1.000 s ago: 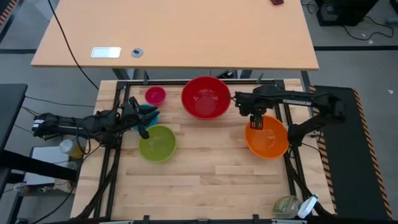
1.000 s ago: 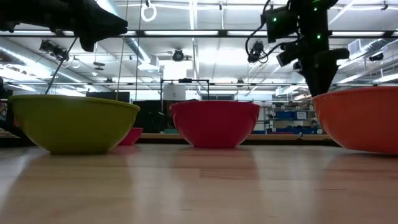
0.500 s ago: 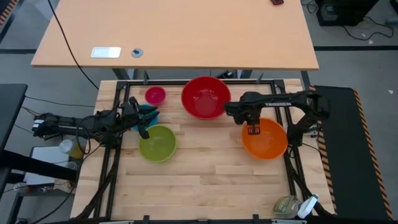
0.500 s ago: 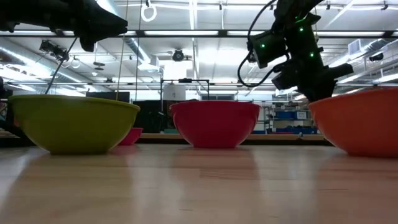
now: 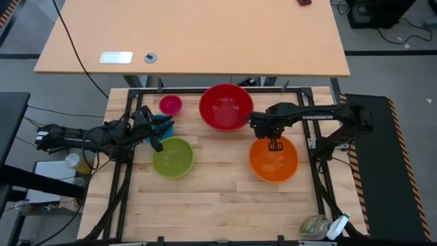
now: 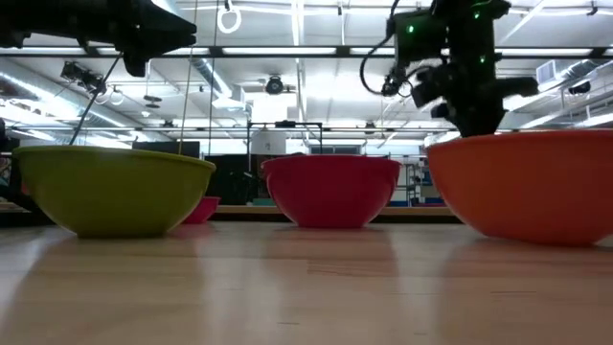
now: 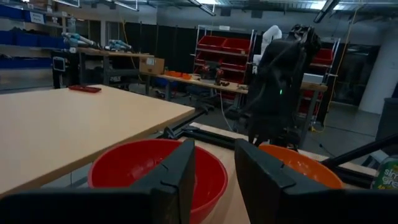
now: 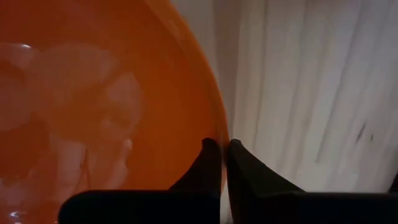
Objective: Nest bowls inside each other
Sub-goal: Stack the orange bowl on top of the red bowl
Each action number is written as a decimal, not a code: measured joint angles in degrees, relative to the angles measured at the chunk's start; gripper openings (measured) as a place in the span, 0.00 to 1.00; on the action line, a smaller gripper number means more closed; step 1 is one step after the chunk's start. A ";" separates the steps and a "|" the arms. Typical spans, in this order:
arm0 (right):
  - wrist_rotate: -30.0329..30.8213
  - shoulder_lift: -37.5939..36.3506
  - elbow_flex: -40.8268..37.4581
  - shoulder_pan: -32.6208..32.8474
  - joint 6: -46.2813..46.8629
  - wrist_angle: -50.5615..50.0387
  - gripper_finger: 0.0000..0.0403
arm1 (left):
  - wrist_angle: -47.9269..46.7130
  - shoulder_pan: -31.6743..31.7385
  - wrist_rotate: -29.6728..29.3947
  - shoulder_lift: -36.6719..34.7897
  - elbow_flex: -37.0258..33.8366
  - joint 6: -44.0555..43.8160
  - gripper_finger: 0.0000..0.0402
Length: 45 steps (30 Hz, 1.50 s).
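The orange bowl (image 5: 274,160) stands right of centre, and my right gripper (image 5: 274,144) is shut on its far rim, pointing down. The red bowl (image 5: 225,107) sits at the far middle, with the small magenta bowl (image 5: 170,104) to its left. The lime green bowl (image 5: 173,157) rests on its base left of centre. A blue bowl (image 5: 164,124) shows partly beside my left gripper (image 5: 153,133). That gripper hovers level above the table's left side, open (image 7: 214,174) with nothing between its fingers. My right gripper pinches the orange bowl's rim (image 8: 219,134) at the bowl's far side, one finger (image 8: 208,163) inside the bowl and the other outside. The fingers come from above, pointing down. The bowl stays upright, and its base (image 6: 522,235) appears to rest on the table.
Black frame rails (image 5: 205,90) run along the table's far and side edges. A spray bottle (image 5: 321,225) lies at the near right corner. Bare wood (image 5: 218,198) stretches across the near middle. A larger desk (image 5: 191,34) stands beyond the far edge.
My right gripper has moved toward the table's left and a little toward its near edge, taking the orange bowl along by the rim. The bowl has stayed upright and now stands nearer the table's middle. The other bowls have kept their places.
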 joint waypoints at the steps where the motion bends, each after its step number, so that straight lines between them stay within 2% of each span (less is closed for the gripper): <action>1: -0.75 -0.82 0.00 -0.16 -0.02 0.86 0.03 | -0.05 0.00 0.00 0.01 0.01 0.03 0.29; 7: -2.31 -4.38 0.00 -0.33 -0.07 3.36 0.03 | -0.08 0.00 0.00 0.02 -0.01 0.26 0.29; 14: 0.18 -3.59 0.02 1.20 2.07 6.70 0.03 | -0.04 0.00 0.00 0.02 0.00 0.32 0.29; 27: 4.24 5.57 0.00 -0.85 4.43 7.98 0.24 | 0.09 0.00 0.00 0.02 -0.01 0.42 0.29; 36: -0.43 5.50 0.00 -6.96 7.08 7.03 0.42 | 0.07 0.00 0.00 0.02 -0.01 0.04 0.29; 40: -2.35 5.59 -1.79 -8.36 5.81 10.02 0.40 | 0.07 0.00 0.00 0.02 -0.01 0.00 0.29; 45: -4.19 5.59 -3.82 -8.57 6.16 11.50 0.21 | 0.07 0.00 0.00 0.02 -0.01 0.00 0.29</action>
